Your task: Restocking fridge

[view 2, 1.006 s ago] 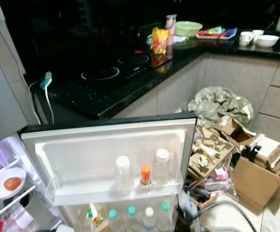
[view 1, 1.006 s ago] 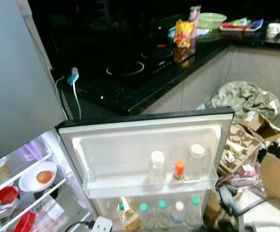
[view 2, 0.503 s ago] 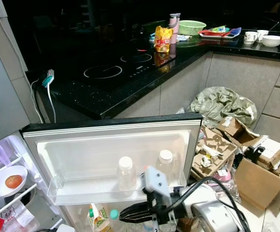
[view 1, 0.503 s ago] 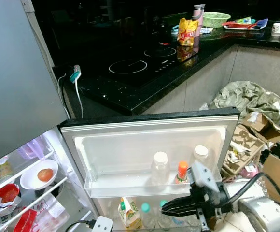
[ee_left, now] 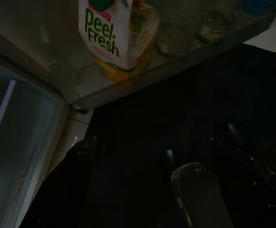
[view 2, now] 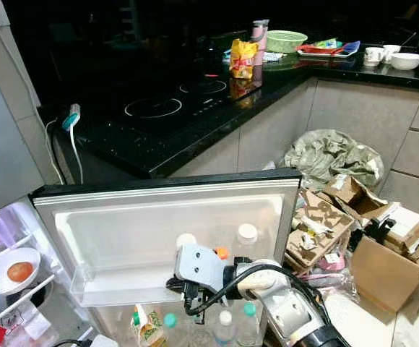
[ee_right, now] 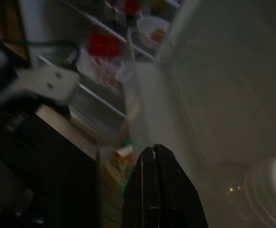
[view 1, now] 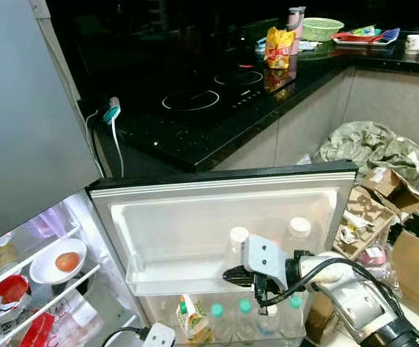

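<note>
- Dark kitchen: black tabletop (view 1: 217, 119) with an induction hob (view 1: 195, 97), a yellow snack bag (view 1: 275, 47) and a green basket (view 1: 322, 27) further back.
- Cardboard boxes (view 2: 383, 238) and a crumpled grey-green cloth (view 2: 330, 159) on the floor to the right.
- Fridge open at lower left — white bowl with a tomato (view 1: 63, 262) on a lit inner shelf, red packs below.
- Fridge door (view 1: 224, 217) swung out towards the camera, its upper door shelf (view 1: 188, 271) holding clear bottles (view 1: 236, 246) with white caps; lower rack with a Peel Fresh juice carton (ee_left: 110, 29) and bottles with teal caps (view 1: 245, 307).
- Right gripper (view 1: 231, 275) at the front edge of the upper door shelf, just beside the white-capped bottles, jaws pressed together on nothing, as seen in the right wrist view (ee_right: 152, 156).
- Orange-capped bottle (view 2: 222, 253) just behind the gripper's grey housing, mostly hidden.
- Left gripper (ee_left: 142, 147) low, near the floor beneath the door's lower rack; too dark to tell how its jaws stand.
- Versus half a second ago: right gripper higher and further left — then below the upper shelf before the teal caps, now level with that shelf; bottles and door unchanged.
</note>
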Controlling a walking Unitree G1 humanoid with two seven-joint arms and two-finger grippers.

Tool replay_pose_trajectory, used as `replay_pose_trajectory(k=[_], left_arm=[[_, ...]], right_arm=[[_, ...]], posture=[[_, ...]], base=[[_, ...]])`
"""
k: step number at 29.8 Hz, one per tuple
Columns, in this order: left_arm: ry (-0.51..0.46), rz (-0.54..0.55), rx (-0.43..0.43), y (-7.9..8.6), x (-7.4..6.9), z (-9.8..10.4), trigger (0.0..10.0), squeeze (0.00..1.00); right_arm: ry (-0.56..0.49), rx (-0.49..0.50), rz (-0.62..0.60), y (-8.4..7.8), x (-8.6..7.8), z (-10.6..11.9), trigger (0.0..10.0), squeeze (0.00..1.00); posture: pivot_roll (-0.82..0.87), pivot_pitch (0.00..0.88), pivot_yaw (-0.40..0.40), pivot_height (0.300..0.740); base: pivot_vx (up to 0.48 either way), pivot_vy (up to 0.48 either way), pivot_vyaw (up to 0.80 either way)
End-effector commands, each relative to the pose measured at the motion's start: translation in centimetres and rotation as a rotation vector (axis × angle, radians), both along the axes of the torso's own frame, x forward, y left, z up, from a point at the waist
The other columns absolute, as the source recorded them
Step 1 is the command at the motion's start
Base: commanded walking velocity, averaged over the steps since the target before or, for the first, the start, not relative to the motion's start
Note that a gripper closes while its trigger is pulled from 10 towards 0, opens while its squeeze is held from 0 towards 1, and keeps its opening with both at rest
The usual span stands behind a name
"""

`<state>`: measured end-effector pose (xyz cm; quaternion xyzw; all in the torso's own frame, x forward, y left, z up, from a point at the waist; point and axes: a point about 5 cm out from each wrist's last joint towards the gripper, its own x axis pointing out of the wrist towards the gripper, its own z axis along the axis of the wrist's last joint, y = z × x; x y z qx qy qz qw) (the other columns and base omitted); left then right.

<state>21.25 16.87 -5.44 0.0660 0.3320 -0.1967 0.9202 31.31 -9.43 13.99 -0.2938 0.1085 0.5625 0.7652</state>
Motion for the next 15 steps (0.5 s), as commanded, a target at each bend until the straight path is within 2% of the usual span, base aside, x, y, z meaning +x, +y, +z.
replay_pose_trajectory(k=[1, 2, 5, 7, 8, 10, 15], left_arm=[[-0.007, -0.011, 0.002, 0.1, -0.2, 0.0, 10.0, 0.00], [-0.007, -0.011, 0.002, 0.1, -0.2, 0.0, 10.0, 0.00], [-0.008, -0.016, 0.002, 0.2, -0.2, 0.0, 10.0, 0.00], [-0.008, -0.016, 0.002, 0.2, -0.2, 0.0, 10.0, 0.00], [-0.007, -0.016, 0.002, 0.2, -0.2, 0.0, 10.0, 0.00], [-0.006, -0.016, 0.002, 0.2, -0.2, 0.0, 10.0, 0.00], [-0.003, -0.016, 0.002, 0.3, -0.3, -0.1, 10.0, 0.00]], right_arm=[[-0.014, -0.031, 0.007, 0.4, 0.1, -0.5, 10.0, 0.00], [-0.014, -0.031, 0.007, 0.4, 0.1, -0.5, 10.0, 0.00], [-0.043, -0.119, 0.042, 0.7, 0.3, -1.0, 10.0, 0.00], [-0.043, -0.119, 0.042, 0.7, 0.3, -1.0, 10.0, 0.00], [-0.055, -0.150, 0.055, 0.7, 0.3, -1.2, 10.0, 0.00], [-0.078, -0.209, 0.077, 0.5, 0.3, -1.7, 10.0, 0.00], [-0.074, -0.273, 0.121, 0.1, 0.0, -2.8, 10.0, 0.00]], posture=[[-0.05, 0.122, 0.053, 0.740], [-0.05, 0.122, 0.053, 0.740], [-0.05, 0.121, 0.054, 0.740], [-0.05, 0.121, 0.054, 0.740], [-0.05, 0.120, 0.053, 0.740], [-0.05, 0.118, 0.052, 0.740], [-0.05, 0.120, 0.054, 0.740]], base=[[0.000, 0.000, 0.00], [0.000, 0.000, 0.00], [0.000, 0.000, 0.00], [0.000, 0.000, 0.00], [0.000, 0.000, 0.00], [0.000, 0.000, 0.00], [0.000, 0.000, 0.00]])
